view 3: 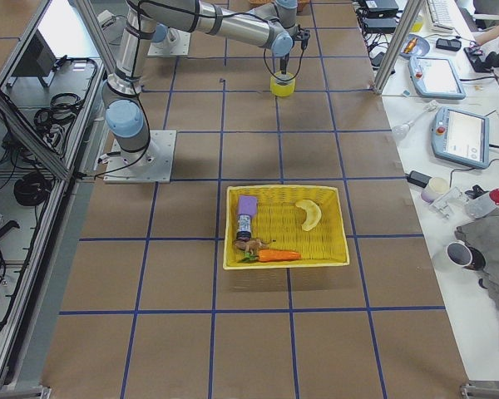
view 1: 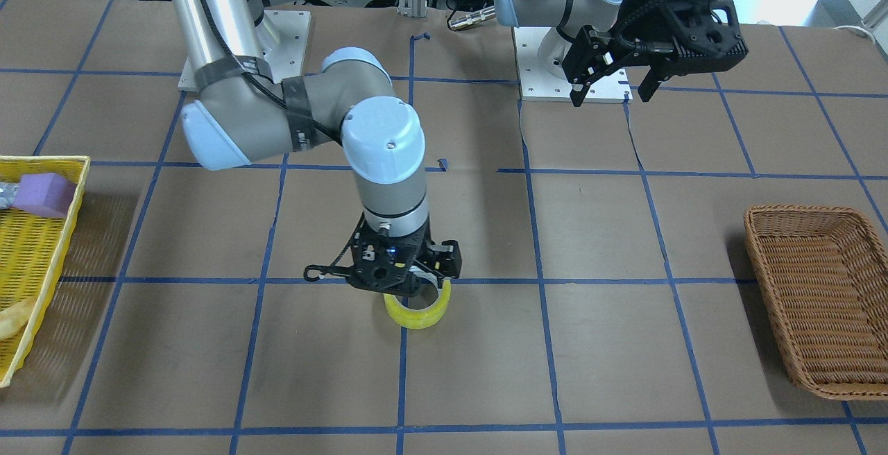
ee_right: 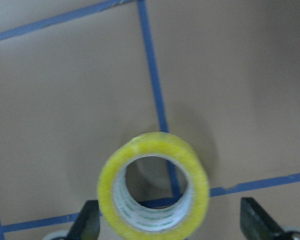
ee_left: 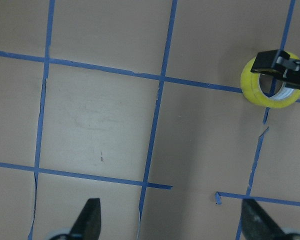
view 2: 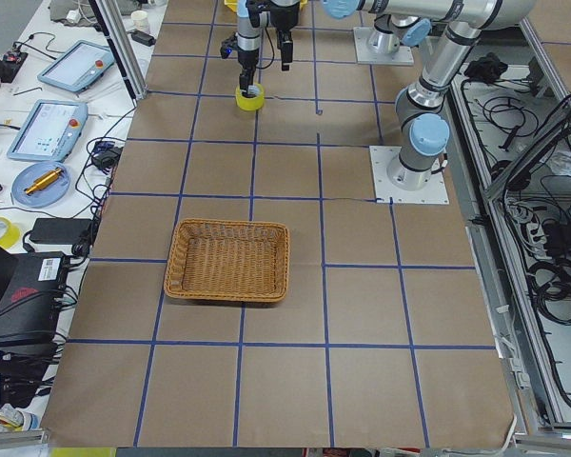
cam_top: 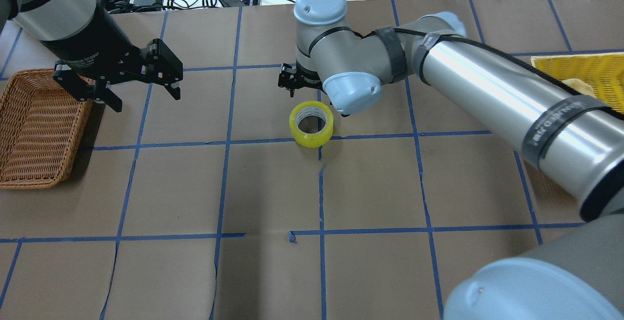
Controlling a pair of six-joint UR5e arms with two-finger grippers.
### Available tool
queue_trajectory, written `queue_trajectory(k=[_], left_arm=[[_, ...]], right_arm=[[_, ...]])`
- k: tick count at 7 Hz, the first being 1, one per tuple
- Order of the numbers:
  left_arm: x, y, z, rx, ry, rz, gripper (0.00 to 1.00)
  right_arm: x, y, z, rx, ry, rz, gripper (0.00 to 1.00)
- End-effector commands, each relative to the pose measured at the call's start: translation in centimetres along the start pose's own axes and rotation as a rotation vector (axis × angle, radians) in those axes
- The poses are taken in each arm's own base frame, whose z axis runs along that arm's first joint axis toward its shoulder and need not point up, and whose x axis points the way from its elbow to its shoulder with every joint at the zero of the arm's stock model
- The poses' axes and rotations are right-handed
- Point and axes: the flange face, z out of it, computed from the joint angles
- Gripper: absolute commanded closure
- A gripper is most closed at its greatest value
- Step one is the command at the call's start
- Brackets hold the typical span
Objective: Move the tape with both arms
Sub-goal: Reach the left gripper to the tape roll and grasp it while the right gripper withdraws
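Note:
The yellow tape roll (view 1: 418, 312) lies flat on the brown table, near the middle; it also shows in the overhead view (cam_top: 312, 124). My right gripper (view 1: 408, 287) hangs straight down over it and is open. In the right wrist view the roll (ee_right: 155, 150) sits between the two spread fingertips (ee_right: 88, 222), untouched. My left gripper (view 1: 614, 87) is open and empty, held high above the table near its base, far from the roll. In the left wrist view the roll (ee_left: 251, 85) lies at the upper right, partly covered by the right gripper.
A brown wicker basket (view 1: 825, 299) stands on the left arm's side of the table. A yellow basket (view 1: 41, 158) with a purple foam block (view 1: 43, 193) and other items stands on the right arm's side. Blue tape lines grid the table.

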Motion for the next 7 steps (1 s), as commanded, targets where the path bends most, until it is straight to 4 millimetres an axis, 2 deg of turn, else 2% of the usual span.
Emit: queue_trajectory(k=[1, 2, 3, 4, 5, 6, 7], left_arm=[[0.5, -2.1, 4.1, -0.077, -0.008, -0.122, 0.00], [2.5, -4.0, 9.0, -0.101, 0.032, -0.233, 0.00], [6.8, -4.1, 13.6, -0.114, 0.022, -0.345, 0.00], [10.6, -5.1, 18.5, -0.096, 0.024, -0.445, 0.00], [13.3, -6.1, 23.3, -0.093, 0.022, -0.495, 0.00], [15.0, -7.2, 26.9, -0.118, 0.081, -0.581, 0.00], [16.2, -8.3, 29.2, -0.102, 0.136, -0.630, 0.00]], right_arm=[[10.5, -2.4, -8.2, -0.078, 0.054, -0.085, 0.00], [14.0, -2.2, -10.8, -0.090, 0.119, -0.176, 0.00], [15.9, -0.8, -12.9, -0.121, 0.206, -0.191, 0.00], [16.5, 0.3, -12.4, -0.189, 0.207, -0.152, 0.00], [16.6, -0.1, -12.4, -0.176, 0.219, -0.101, 0.00], [17.0, -0.3, -12.5, -0.176, 0.200, -0.089, 0.00], [17.7, -0.8, -12.3, -0.166, 0.189, -0.091, 0.00]])
